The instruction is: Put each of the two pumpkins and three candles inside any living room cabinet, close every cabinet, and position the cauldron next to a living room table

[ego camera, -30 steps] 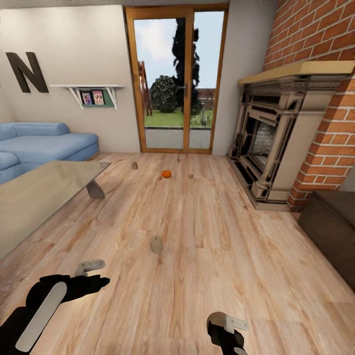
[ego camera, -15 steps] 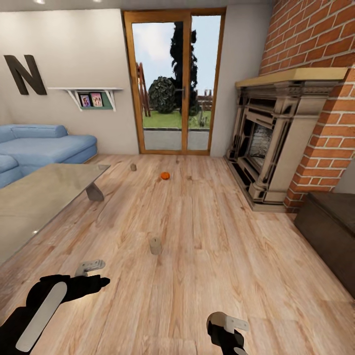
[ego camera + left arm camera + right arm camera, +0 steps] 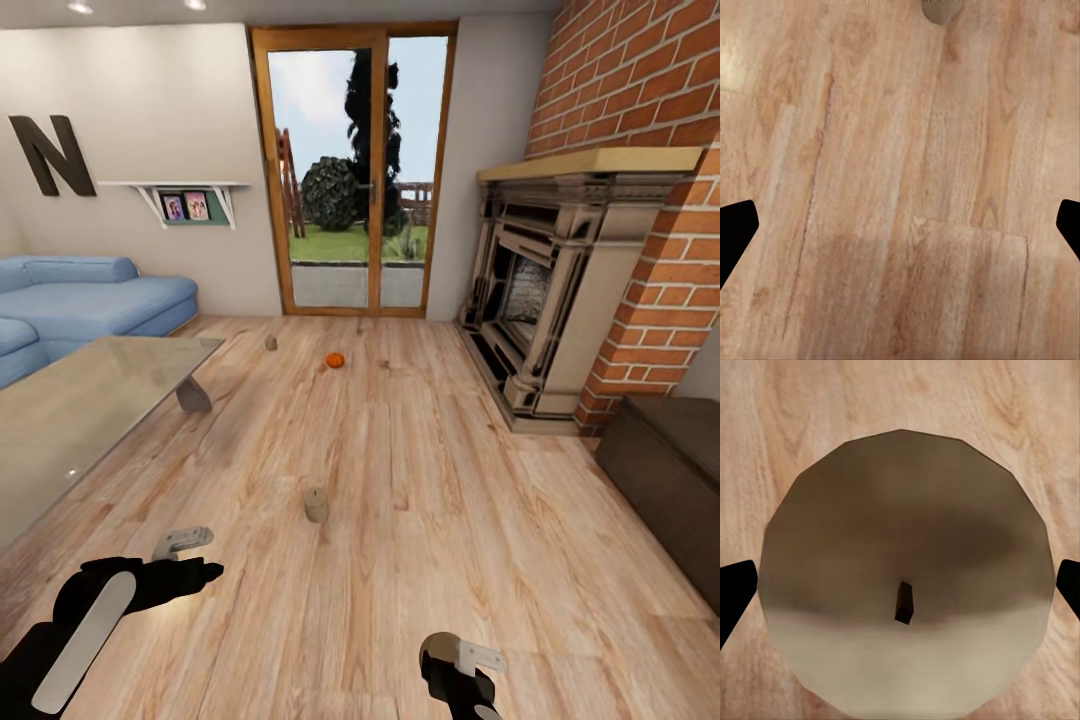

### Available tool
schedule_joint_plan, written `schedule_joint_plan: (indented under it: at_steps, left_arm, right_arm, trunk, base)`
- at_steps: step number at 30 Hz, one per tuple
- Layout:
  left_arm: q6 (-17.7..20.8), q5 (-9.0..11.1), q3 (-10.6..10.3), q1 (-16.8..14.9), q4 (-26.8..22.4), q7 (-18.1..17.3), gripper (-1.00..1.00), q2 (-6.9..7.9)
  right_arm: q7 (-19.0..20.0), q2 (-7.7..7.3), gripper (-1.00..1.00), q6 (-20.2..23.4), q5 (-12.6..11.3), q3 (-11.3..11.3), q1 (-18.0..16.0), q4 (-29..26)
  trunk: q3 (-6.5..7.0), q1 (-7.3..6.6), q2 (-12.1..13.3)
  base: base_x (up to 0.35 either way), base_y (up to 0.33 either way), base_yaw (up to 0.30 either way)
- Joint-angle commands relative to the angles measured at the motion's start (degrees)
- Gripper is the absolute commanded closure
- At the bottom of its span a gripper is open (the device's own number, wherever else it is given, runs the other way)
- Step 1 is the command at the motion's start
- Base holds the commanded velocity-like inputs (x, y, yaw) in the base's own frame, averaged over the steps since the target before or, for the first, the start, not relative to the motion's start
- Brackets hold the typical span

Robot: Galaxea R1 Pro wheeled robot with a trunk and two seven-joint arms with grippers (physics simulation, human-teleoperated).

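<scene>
The right gripper (image 3: 900,585) grips a candle (image 3: 904,577) end-on; a slack pinch could drop it on the drive to the cabinet (image 3: 670,490) at two o'clock. The left gripper (image 3: 185,545) hangs open, arm low at seven o'clock. Another candle (image 3: 316,503) stands at twelve on the floor (image 3: 420,560), a pumpkin (image 3: 335,359) beyond.
</scene>
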Motion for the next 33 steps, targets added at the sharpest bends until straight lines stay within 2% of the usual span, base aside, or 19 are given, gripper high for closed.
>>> schedule_joint_plan:
  at_steps: [1,23,25,29,33]
  left_arm:
    - [0.1,0.6,-0.1,0.0,0.0,0.6,-1.00,0.05]
    - [0.1,0.5,0.0,-0.1,0.0,0.1,-1.00,0.11]
    - [0.1,0.7,0.5,-0.1,0.0,0.1,-1.00,0.38]
    - [0.1,0.8,3.0,-0.1,1.0,0.4,-1.00,0.63]
    - [0.0,0.5,3.7,-0.3,3.5,0.6,-1.00,0.44]
  right_arm:
    - [-0.3,-0.01,1.00,-0.2,-0.5,0.5,0.0,0.0]
    - [-0.3,-0.01,1.00,-0.2,-0.4,0.5,0.0,0.0]
    - [-0.3,-0.01,1.00,-0.2,-0.5,0.5,0.0,0.0]
    - [-0.3,-0.01,1.00,-0.2,-0.5,0.5,0.0,0.0]
    - [-0.3,-0.01,1.00,-0.2,-0.5,0.5,0.0,0.1]
  trunk:
    - [0.13,-0.23,0.4]
    - [4.08,-5.07,9.2]
    - [4.44,-5.50,10.0]
    - [5.16,-6.38,11.6]
    - [5.88,-7.26,13.2]
  base:
    - [0.000,0.000,0.000]
    - [0.000,0.000,0.000]
    - [0.000,0.000,0.000]
    - [0.000,0.000,0.000]
    - [0.000,0.000,0.000]
